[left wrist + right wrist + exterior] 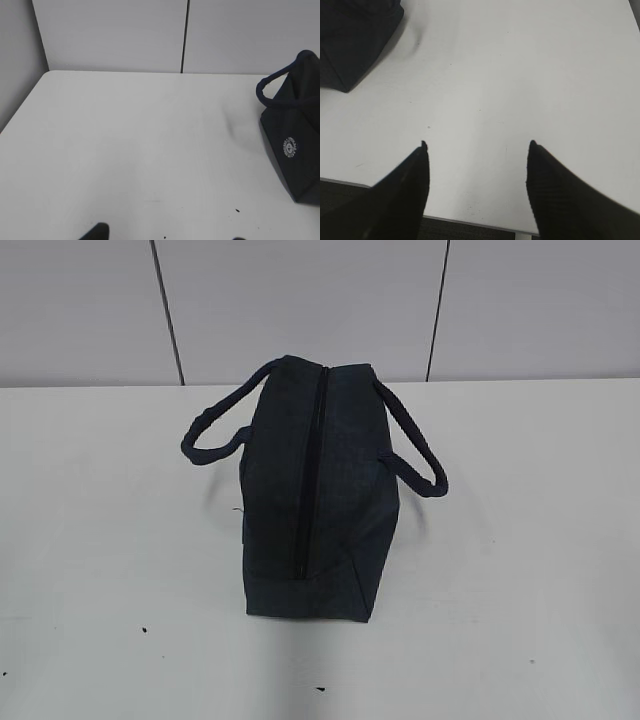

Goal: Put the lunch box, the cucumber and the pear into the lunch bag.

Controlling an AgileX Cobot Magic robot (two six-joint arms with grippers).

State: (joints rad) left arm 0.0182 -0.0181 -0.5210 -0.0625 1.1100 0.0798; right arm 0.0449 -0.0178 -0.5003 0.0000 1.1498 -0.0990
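My right gripper [476, 145] stands wide open with nothing between the jaws, hovering over the bare white table [520, 75] near its front edge. Of my left gripper [167, 239] I see only two dark tips at the bottom of the wrist view; they are well apart, so I judge it open and empty too. The lunch bag [318, 490] stands in the middle of the table, between my two arms, its zipper [310, 475] drawn shut along the top and the handles [412, 440] fallen to each side. I see no lunch box, cucumber or pear anywhere. I judge they are already inside the bag, so the task looks finished, though I cannot look into the bag.
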